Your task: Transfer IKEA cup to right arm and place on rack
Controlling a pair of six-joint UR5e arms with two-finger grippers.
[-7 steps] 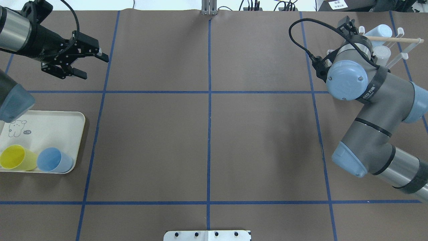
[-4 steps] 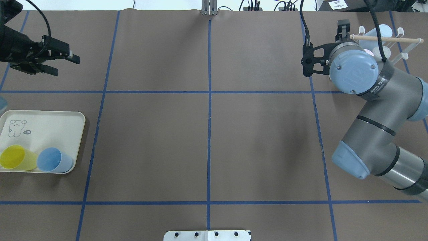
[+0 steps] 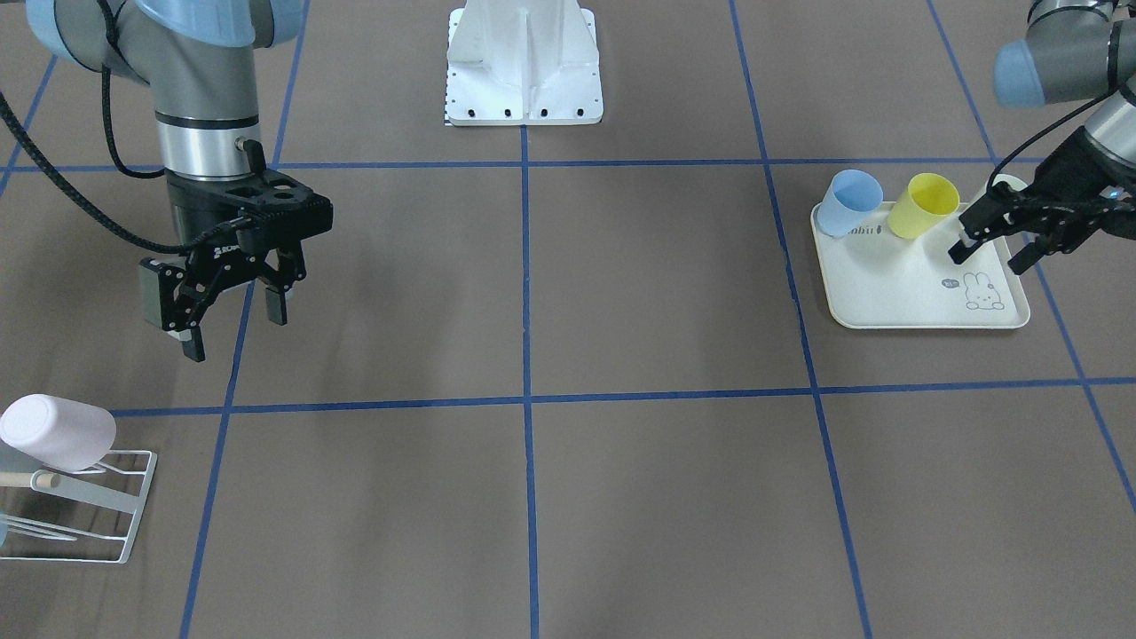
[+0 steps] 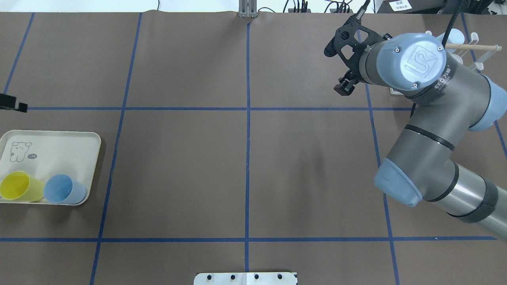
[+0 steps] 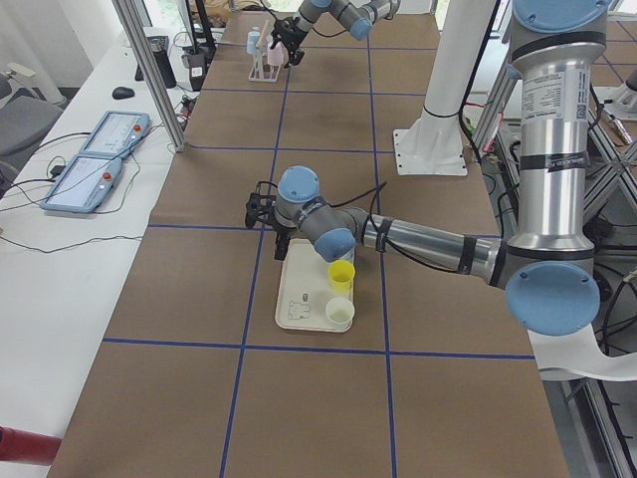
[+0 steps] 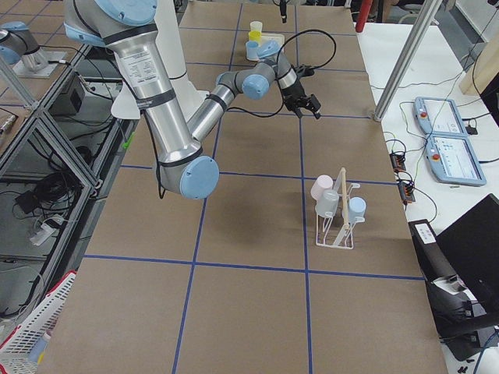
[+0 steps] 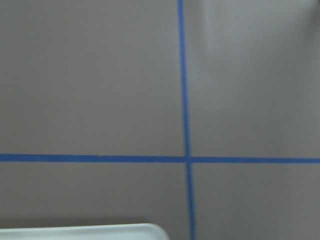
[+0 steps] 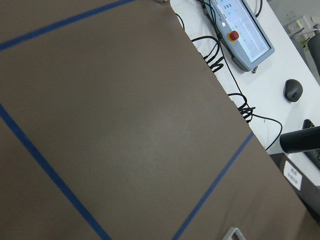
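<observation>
Overhead exterior and front-facing views are both showing a reach for the next cup, judged as the step in hand. The left arm (image 3: 1056,53) is being held near the tray (image 3: 887,297), at the table's left end by the robot-side edge. The left jaws are being held apart and empty, clear of all three cups. The cup to be moved is judged to be the white cup, the yellow cup (image 3: 923,206) or the blue cup (image 3: 848,202); which one cannot be told. All three are standing side by side along the tray's robot-side edge.

The right arm (image 3: 209,98) is being held over bare table near the rack (image 6: 337,234), and the right jaws are likewise apart and carrying nothing. The rack is standing toward the table's far right corner, already loaded with a pink cup (image 3: 58,432) and two others.

Next, the left jaws are probably needing to be lowered over one cup's wall and closed gently, since thin tapered plastic is being dealt with and may slip or flex.

The cups are smooth, round and tapered. The tray is cream, glossy, round-cornered, with a rabbit drawing. The rack is thin white wire with a pale wooden rod (image 6: 341,199). The table is being covered by a matte brown sheet gridded in blue tape.
</observation>
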